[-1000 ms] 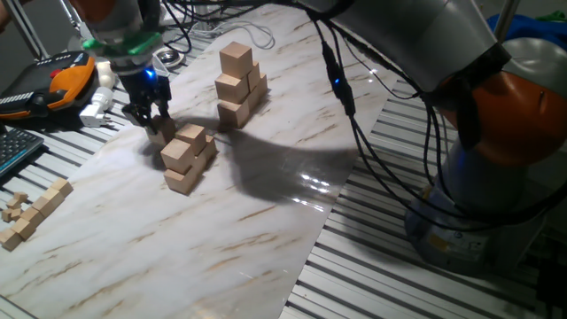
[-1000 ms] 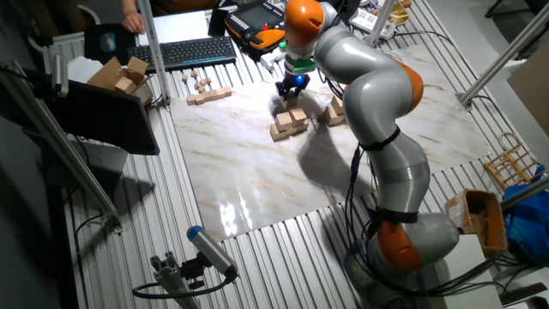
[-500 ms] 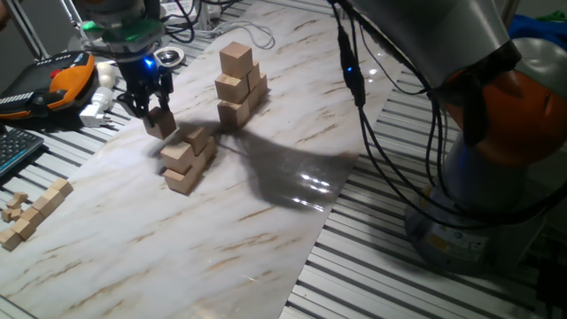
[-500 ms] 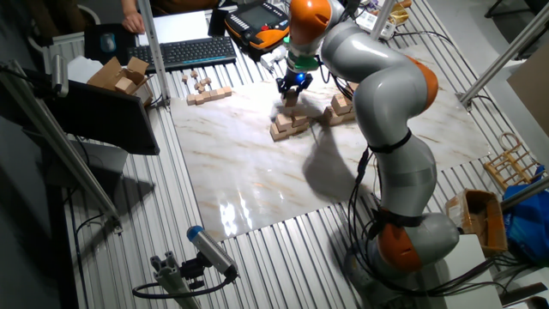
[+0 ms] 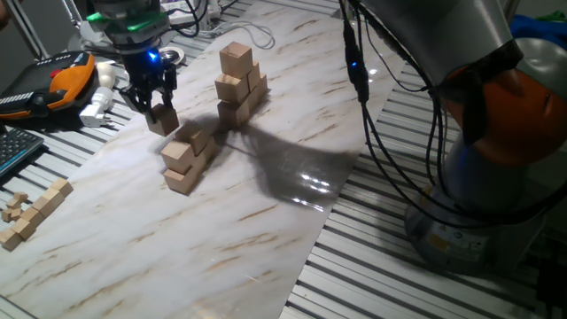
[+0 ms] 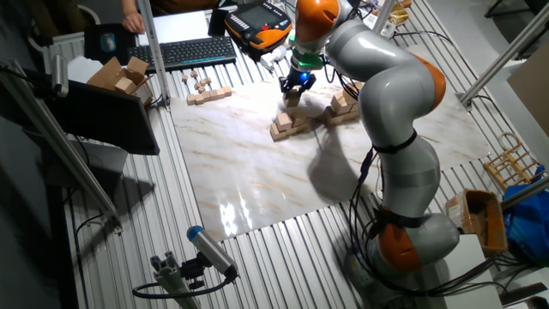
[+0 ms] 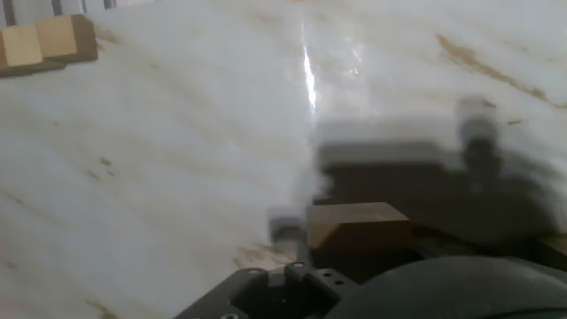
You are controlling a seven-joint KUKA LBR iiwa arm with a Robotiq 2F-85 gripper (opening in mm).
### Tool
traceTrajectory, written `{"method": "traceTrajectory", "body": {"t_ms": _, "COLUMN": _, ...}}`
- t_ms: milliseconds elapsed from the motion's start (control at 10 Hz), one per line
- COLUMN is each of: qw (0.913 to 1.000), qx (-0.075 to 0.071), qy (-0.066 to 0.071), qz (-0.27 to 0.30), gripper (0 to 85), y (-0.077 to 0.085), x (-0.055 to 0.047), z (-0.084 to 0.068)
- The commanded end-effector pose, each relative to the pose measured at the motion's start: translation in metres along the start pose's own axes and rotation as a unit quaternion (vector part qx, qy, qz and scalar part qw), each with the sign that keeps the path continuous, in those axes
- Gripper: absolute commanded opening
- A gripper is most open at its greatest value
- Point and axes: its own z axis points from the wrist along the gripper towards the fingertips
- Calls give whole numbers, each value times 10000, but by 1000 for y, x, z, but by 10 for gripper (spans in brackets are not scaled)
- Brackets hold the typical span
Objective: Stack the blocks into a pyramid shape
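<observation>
My gripper (image 5: pixel 158 108) hangs above the marble board, shut on one tan block (image 5: pixel 164 122) that is lifted clear of the surface. Just right of and below it is a low pile of blocks (image 5: pixel 186 156), two layers high. A taller pile of blocks (image 5: pixel 238 84), three layers high, stands behind it. In the other fixed view the gripper (image 6: pixel 293 86) holds the block (image 6: pixel 292 97) above the low pile (image 6: pixel 289 127), with the taller pile (image 6: pixel 340 106) to its right. The hand view shows the held block (image 7: pixel 359 232) over the board, blurred.
Thin small wooden pieces (image 5: pixel 34 213) lie at the board's left edge. A keyboard (image 5: pixel 13 147), an orange-and-black pendant (image 5: pixel 55 84) and a white plug (image 5: pixel 97 103) sit beyond it. A cardboard box (image 6: pixel 120 75) stands by the keyboard. The arm's cables (image 5: pixel 359 97) hang over the board's right side.
The gripper has risen from the board beside the low pile, carrying the block up with it and shifting slightly toward the front.
</observation>
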Motion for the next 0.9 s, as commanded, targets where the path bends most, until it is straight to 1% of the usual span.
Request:
{"method": "traceTrajectory", "body": {"t_ms": 0, "qw": 10000, "qx": -13, "qy": 26, "qz": 14, "gripper": 0, "y": 2, "x": 4, "z": -3}}
{"method": "traceTrajectory", "body": {"t_ms": 300, "qw": 9999, "qx": -30, "qy": 90, "qz": -73, "gripper": 0, "y": 5, "x": 19, "z": -10}}
{"method": "traceTrajectory", "body": {"t_ms": 500, "qw": 9994, "qx": 39, "qy": 114, "qz": -312, "gripper": 0, "y": 6, "x": 28, "z": -14}}
{"method": "traceTrajectory", "body": {"t_ms": 600, "qw": 9990, "qx": 78, "qy": 150, "qz": -407, "gripper": 0, "y": 7, "x": 34, "z": -15}}
{"method": "traceTrajectory", "body": {"t_ms": 700, "qw": 9990, "qx": 125, "qy": 154, "qz": -403, "gripper": 0, "y": 10, "x": 39, "z": -14}}
{"method": "traceTrajectory", "body": {"t_ms": 800, "qw": 9990, "qx": 124, "qy": 146, "qz": -395, "gripper": 0, "y": 13, "x": 43, "z": -14}}
